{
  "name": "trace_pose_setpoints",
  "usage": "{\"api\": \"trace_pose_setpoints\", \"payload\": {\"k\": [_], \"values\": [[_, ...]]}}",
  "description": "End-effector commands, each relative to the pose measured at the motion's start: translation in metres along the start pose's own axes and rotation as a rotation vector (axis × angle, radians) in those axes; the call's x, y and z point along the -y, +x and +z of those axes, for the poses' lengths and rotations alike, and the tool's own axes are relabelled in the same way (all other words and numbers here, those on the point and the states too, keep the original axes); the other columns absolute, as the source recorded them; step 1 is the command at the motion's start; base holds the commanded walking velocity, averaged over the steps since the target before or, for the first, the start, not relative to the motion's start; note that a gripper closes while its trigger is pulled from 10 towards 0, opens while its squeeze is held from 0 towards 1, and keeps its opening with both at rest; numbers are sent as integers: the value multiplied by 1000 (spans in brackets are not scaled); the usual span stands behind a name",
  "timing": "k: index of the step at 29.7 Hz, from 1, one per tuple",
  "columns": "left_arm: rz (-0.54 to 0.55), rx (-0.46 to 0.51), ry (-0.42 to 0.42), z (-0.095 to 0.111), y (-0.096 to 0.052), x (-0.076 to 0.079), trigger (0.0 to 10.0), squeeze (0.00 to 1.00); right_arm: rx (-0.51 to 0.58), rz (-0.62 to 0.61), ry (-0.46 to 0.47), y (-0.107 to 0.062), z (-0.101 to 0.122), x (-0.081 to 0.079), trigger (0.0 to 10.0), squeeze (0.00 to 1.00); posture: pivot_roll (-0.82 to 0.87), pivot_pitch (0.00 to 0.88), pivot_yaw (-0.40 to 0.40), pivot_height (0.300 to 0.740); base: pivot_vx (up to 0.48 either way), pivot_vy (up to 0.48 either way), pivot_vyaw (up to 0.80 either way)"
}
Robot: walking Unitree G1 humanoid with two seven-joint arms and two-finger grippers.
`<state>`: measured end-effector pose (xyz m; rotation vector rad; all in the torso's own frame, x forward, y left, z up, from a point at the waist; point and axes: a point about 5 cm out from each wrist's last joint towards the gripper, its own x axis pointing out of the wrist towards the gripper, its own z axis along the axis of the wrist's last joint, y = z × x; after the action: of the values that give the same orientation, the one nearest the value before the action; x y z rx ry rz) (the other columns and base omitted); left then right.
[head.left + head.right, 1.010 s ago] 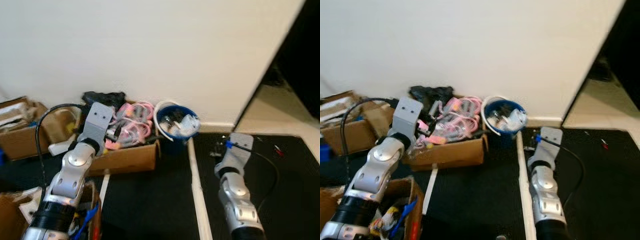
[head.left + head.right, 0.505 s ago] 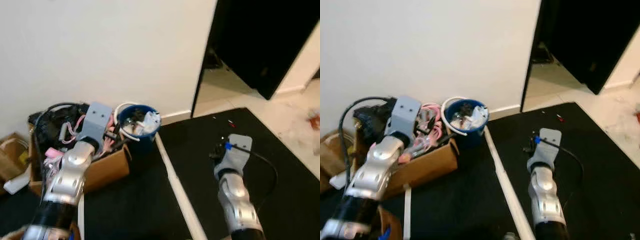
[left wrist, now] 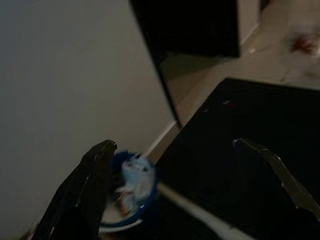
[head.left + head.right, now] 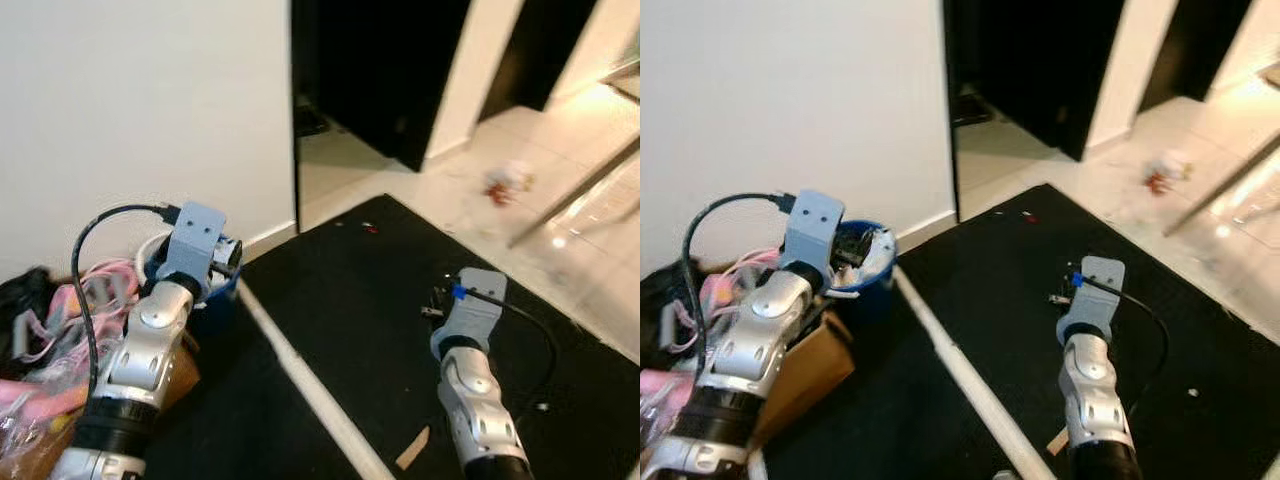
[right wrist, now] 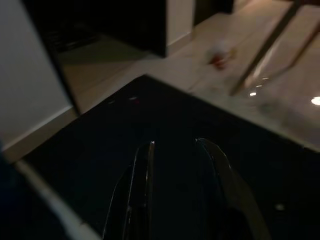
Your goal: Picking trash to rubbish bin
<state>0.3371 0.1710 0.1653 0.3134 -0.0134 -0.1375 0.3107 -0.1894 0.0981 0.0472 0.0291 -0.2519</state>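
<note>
Left eye view: a crumpled piece of trash, white with a red patch and blurred, lies on the pale tiled floor beyond the far edge of a black mat, near a slanting metal leg. The blue rubbish bin, already holding white scraps, stands against the white wall at the mat's other side, well apart from the trash. Just beside the bin sits a cardboard box spilling pink cables. A white strip runs across the black flooring from the bin toward the camera. The left gripper is raised in front of the bin, its two black fingers spread wide with nothing between them. The right gripper hovers over the black mat, pointing toward the trash, its fingers a narrow gap apart and empty. A dark open doorway stands behind the mat, and a small brown scrap lies on the mat near the right arm.
</note>
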Motion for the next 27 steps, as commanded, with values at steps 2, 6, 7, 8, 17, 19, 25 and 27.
{"api": "trace_pose_setpoints", "payload": {"k": [2, 6, 7, 8, 17, 19, 25, 27], "values": [[11, -26, 3, -8, -4, 0, 10000, 0, -30, 13, 3, -3, -7, -4, 10000, 0, 43, 120, 54, 740, 0, 0, -800], [11, -28, -4, -8, -4, 0, 10000, 0, -29, 14, 4, -3, -7, -4, 10000, 0, 40, 123, 55, 740, 0, 0, -800], [9, -28, -9, -8, -3, 1, 10000, 0, -29, 14, 4, -4, -7, -4, 10000, 0, 33, 126, 58, 740, 0, 0, -800], [7, -28, -12, -8, -3, 2, 10000, 0, -30, 13, 4, -4, -7, -4, 10000, 0, 30, 127, 59, 740, 0, 0, -800], [-4, -30, -21, -8, -1, 5, 10000, 0, -39, 3, -1, -7, -9, 0, 10000, 0, 23, 133, 61, 740, 0, 0, -800], [-3, -31, -22, -8, -2, 5, 10000, 0, -41, 2, 0, -8, -9, 0, 10000, 0, 28, 139, 60, 740, 0, 0, -800], [-6, -31, -23, -8, -3, 6, 10000, 0, -45, 2, -4, -9, -9, 0, 10000, 0, 23, 141, 63, 740, 0, 0, -800], [-5, -31, -24, -8, -3, 6, 10000, 0, -44, 2, -3, -9, -9, 0, 10000, 0, 23, 141, 63, 740, 0, 0, -800]]}}
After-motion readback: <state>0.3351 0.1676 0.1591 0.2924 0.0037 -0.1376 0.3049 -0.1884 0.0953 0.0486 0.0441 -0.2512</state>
